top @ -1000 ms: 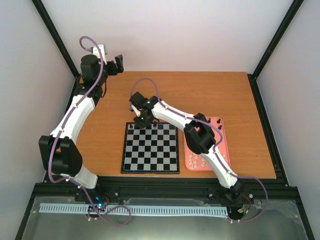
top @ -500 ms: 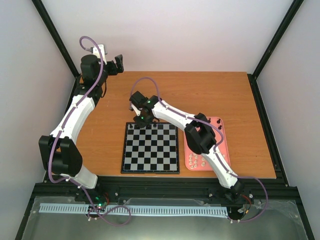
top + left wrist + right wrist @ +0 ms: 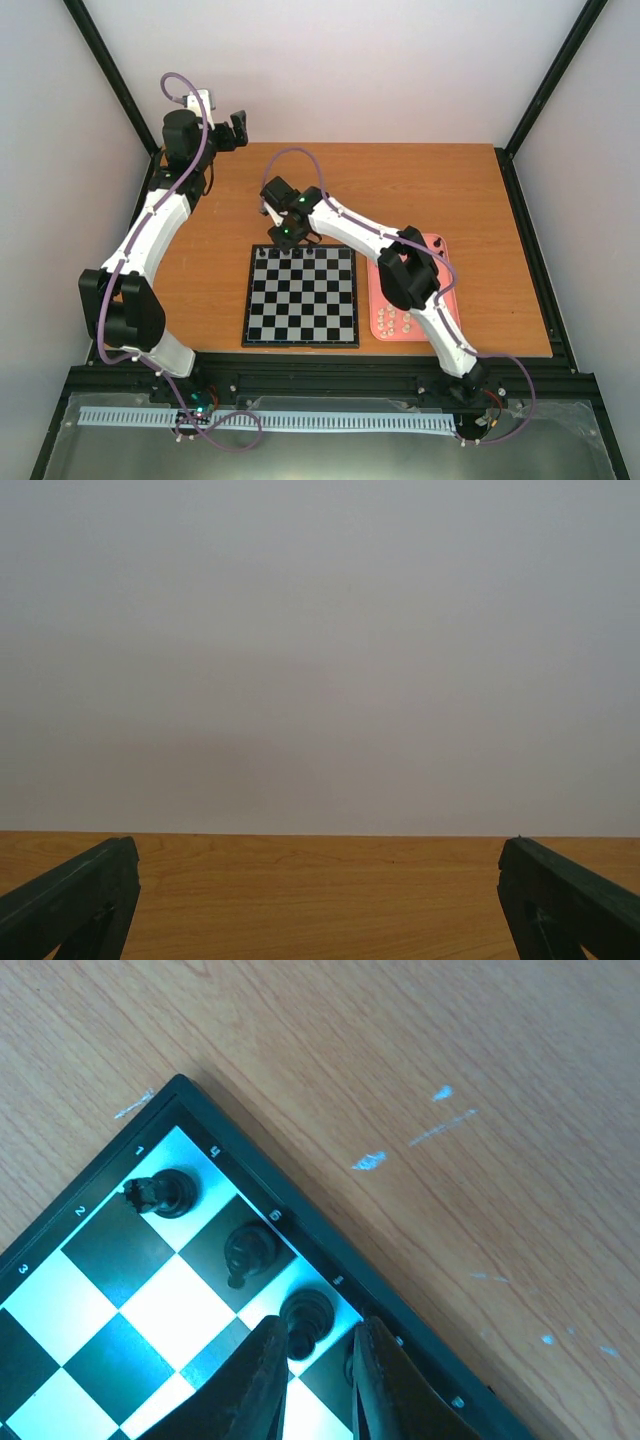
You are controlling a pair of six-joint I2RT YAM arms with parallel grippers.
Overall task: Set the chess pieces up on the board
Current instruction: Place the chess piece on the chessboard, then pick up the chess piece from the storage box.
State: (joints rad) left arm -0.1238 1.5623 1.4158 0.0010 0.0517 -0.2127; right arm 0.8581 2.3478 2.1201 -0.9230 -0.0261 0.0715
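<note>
The board (image 3: 300, 310) lies mid-table with a few black chess pieces (image 3: 300, 254) standing in its far row. My right gripper (image 3: 287, 240) hangs over that row's left part. In the right wrist view a rook (image 3: 160, 1193), a second piece (image 3: 247, 1253) and a third (image 3: 305, 1320) stand on the board (image 3: 100, 1260) along its edge. My right gripper (image 3: 320, 1328) is just above the third piece, its jaws a narrow gap apart and holding nothing. A fourth piece (image 3: 352, 1365) peeks out behind the right finger. My left gripper (image 3: 238, 128) is raised at the far left, open and empty.
A pink tray (image 3: 445, 300) with several cream-white pieces (image 3: 400, 322) lies right of the board, under the right arm. The left wrist view shows only bare wooden table (image 3: 320, 880) and a grey wall. Black frame posts stand at the table's corners.
My right gripper has drawn slightly up and back from the board's far row, and the arm's elbow shifted with it. The left arm has not moved.
</note>
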